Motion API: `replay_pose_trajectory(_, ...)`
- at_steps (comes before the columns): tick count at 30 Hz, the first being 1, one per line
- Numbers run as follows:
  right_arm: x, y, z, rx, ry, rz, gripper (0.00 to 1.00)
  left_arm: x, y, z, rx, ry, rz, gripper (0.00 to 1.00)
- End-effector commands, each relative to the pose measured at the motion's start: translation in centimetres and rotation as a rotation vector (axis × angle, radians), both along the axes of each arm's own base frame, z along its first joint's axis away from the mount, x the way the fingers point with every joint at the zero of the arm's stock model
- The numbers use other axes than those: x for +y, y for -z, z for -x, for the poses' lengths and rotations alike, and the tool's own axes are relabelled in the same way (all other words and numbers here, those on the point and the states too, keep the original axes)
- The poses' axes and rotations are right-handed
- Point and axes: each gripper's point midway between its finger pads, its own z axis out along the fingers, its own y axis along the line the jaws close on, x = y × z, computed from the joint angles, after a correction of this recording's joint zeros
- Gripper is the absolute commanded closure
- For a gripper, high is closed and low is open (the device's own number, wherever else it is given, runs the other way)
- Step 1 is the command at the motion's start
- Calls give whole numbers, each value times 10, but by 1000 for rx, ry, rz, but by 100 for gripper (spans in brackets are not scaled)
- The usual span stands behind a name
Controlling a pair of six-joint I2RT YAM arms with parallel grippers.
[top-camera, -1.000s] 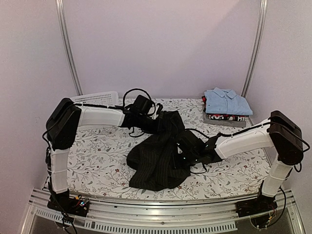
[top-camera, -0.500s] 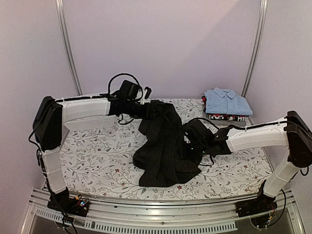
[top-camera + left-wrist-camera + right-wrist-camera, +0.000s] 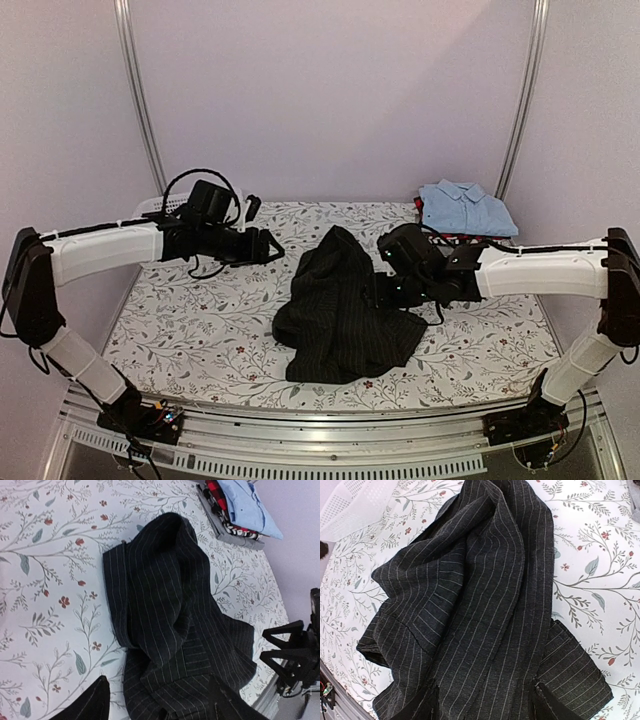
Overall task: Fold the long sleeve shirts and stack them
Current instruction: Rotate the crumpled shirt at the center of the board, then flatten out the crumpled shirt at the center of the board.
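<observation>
1. The floral table (image 3: 200,310) fills the lower half of the top view.
2. The black pinstriped shirt (image 3: 340,320) lies crumpled on the table at centre frame.
3. The left gripper (image 3: 272,246), centre-left, is clear of the shirt, with its fingers spread wide and empty.
4. The right gripper (image 3: 385,292) is at the black shirt's right edge, its fingers wide apart over the cloth.
5. The light blue shirt (image 3: 465,207) sits folded on top of a pile, upper right.
6. The white mesh basket (image 3: 350,505) shows in the upper left of the right wrist view.

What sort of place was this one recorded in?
Probably a lab robot cell, not a home: bare plain walls, metal uprights, and two arms bolted to a metal rail at the edge of a floral-covered table.
</observation>
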Motion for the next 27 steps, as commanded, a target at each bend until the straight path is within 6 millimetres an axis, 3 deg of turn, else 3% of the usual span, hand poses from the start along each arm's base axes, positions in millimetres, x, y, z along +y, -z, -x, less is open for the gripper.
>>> replay_pose_trajectory(1, 21, -1, 6, 30, -76, -34, 43, -20, 32, 43, 149, 82, 68, 39)
replay_pose_trajectory(4, 31, 14, 9, 77, -93, -51, 49, -33, 46, 70, 207, 129, 98, 44)
replay_pose_trajectory(11, 45, 41, 17, 165, -123, -85, 51, -62, 72, 117, 301, 227, 92, 41)
replay_pose_trajectory(22, 46, 52, 49, 233, -137, -76, 51, -102, 102, 151, 337, 335, -77, 32)
replay_pose_trajectory(27, 27, 57, 56, 219, -61, -13, 50, -106, 113, 155, 331, 329, -167, 35)
